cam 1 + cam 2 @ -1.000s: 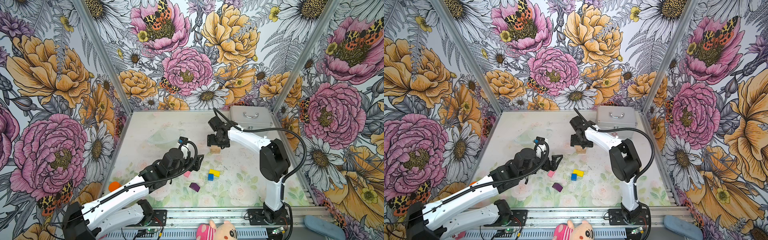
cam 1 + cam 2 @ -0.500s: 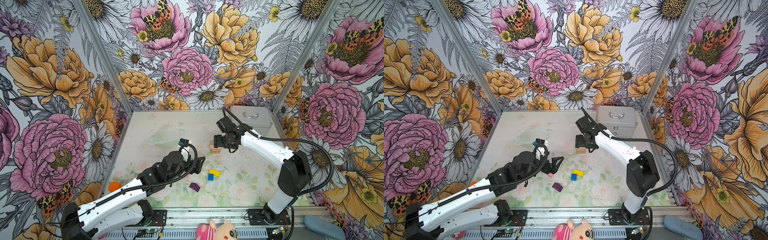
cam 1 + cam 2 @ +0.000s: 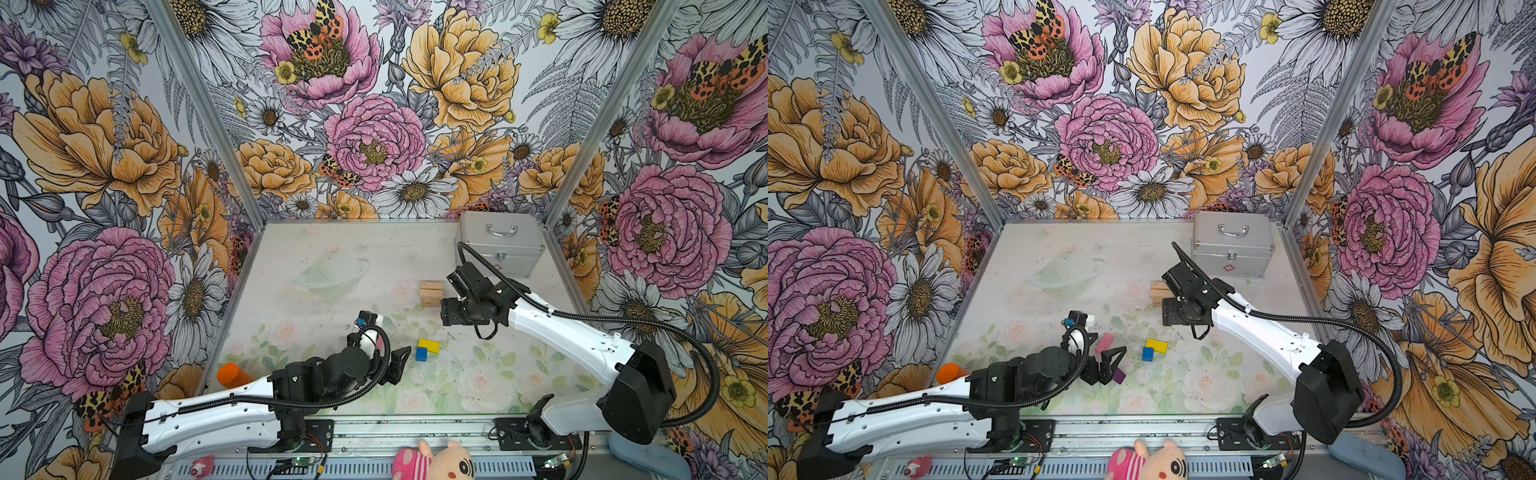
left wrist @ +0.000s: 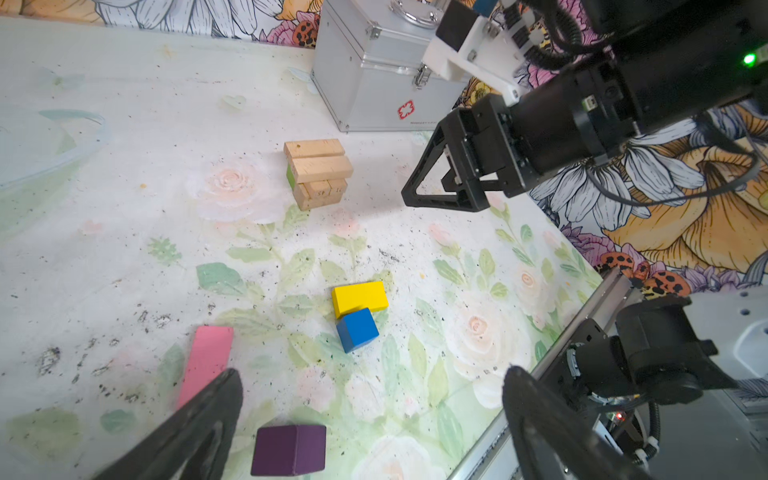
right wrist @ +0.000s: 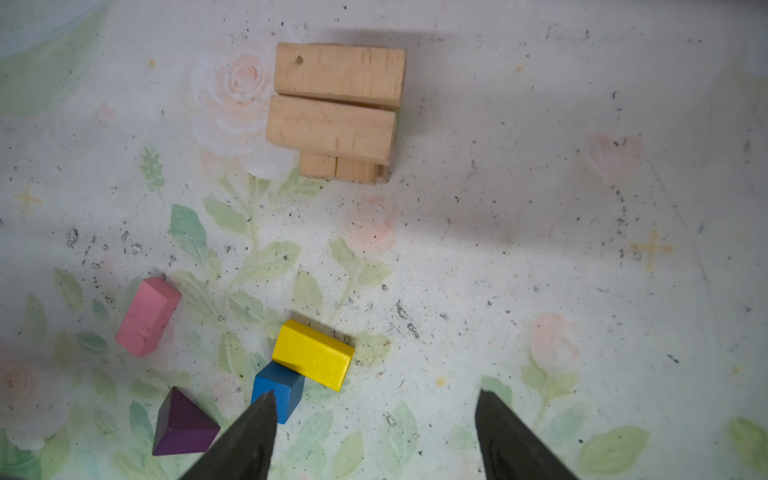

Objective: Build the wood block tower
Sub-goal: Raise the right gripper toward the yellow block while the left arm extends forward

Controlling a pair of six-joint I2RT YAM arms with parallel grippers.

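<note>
The right gripper (image 5: 374, 399) is seen with its jaws parted fairly wide and nothing held between them. In a top view the tower (image 3: 431, 293) stands right of centre in the frame, with this gripper just to its right and apart from it. The left gripper (image 4: 372, 374) is likewise spread wide and empty, the pink block (image 4: 208, 357) lying just beside one finger and the purple block (image 4: 289, 449) near. In a top view the yellow block (image 3: 429, 345) and blue block (image 3: 421, 353) lie touching each other, below centre. The tower is made of plain tan bars in crossed layers, with a green piece (image 4: 291, 175) showing at one side. The wood blocks are judged light, rigid and smooth. Each is best taken across its narrow flat sides at mid-length and set down gently, since the stack could be nudged askew.
</note>
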